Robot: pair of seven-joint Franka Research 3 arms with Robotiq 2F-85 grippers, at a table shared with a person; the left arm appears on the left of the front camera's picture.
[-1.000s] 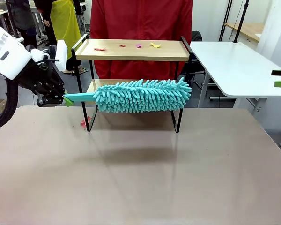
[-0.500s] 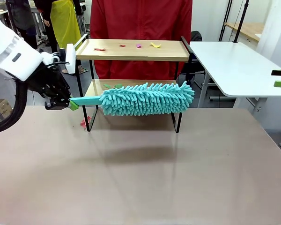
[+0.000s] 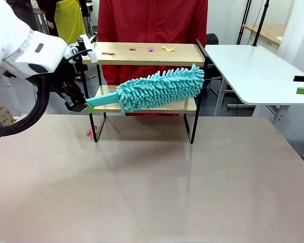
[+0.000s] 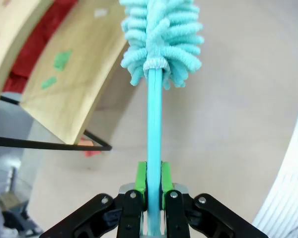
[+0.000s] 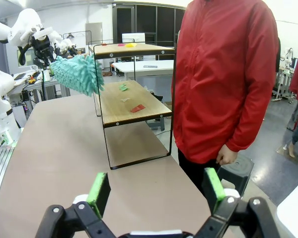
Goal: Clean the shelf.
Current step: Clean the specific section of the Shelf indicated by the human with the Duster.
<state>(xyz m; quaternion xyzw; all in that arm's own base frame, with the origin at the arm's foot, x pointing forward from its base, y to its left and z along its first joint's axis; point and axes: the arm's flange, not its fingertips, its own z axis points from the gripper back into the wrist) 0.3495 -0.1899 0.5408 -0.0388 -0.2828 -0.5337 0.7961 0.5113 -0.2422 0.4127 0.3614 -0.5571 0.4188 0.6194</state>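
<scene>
Raised and tilted since a second ago, the fluffy teal microfibre duster (image 3: 159, 87) is now held slanting up to the right, with its flat handle clamped in the left gripper (image 3: 88, 106). The two-tier light wooden shelf in a black metal frame (image 3: 192, 56) is seen at the far side of the grey bench (image 3: 152, 182), just beyond the duster. Coloured paper scraps (image 3: 149, 49) are left on its top board, above the duster's head. Contact with the lower board is possibly not made. The right gripper (image 5: 156, 191) is spread empty, well apart.

The shelf (image 3: 142, 53) has matt light wooden boards in thin black metal; the duster (image 3: 159, 87) is fluffy teal chenille cloth.
</scene>
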